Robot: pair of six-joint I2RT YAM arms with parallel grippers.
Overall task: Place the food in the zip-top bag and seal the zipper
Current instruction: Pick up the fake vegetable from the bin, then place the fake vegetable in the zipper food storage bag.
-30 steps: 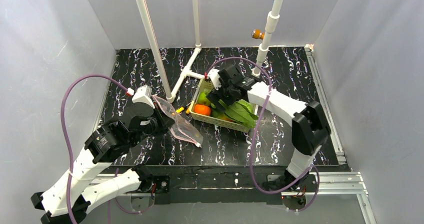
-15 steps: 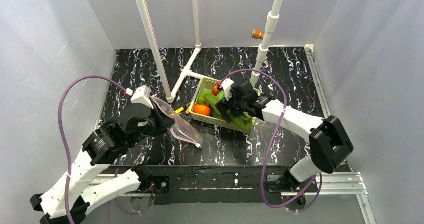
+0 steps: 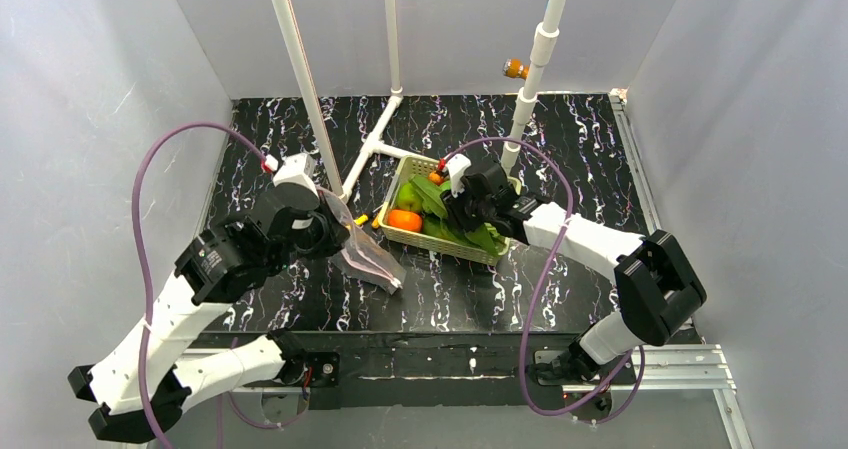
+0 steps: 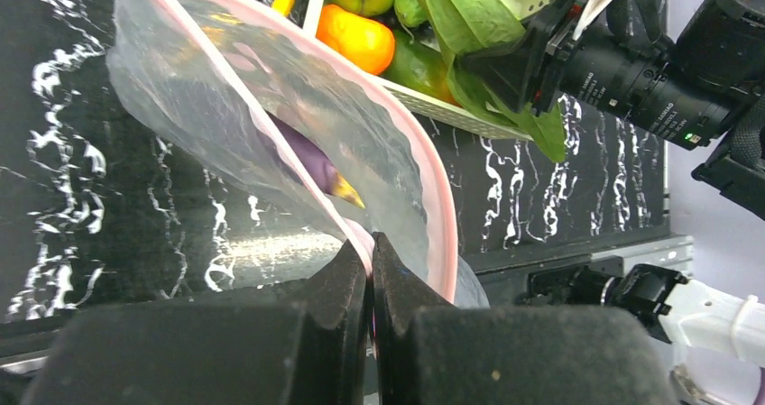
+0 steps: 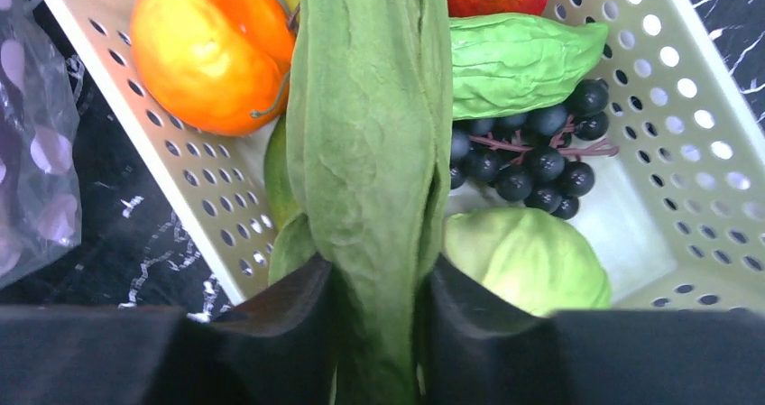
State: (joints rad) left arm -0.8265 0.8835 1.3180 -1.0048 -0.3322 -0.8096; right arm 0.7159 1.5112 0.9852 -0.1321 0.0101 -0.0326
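My right gripper (image 5: pixel 379 274), wide open a second ago, now clamps the green leaves (image 5: pixel 370 134) over the basket (image 5: pixel 672 62). My left gripper (image 4: pixel 370 252) has carried the zip-top bag (image 4: pixel 271 89) slightly toward the tabletop's (image 3: pixel 600 139) far edge.

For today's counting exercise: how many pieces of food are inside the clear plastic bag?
1. A dark-purple eggplant lies inside the clear dotted plastic bag, seen through its wall in the left wrist view. The bag's folds may hide something more.
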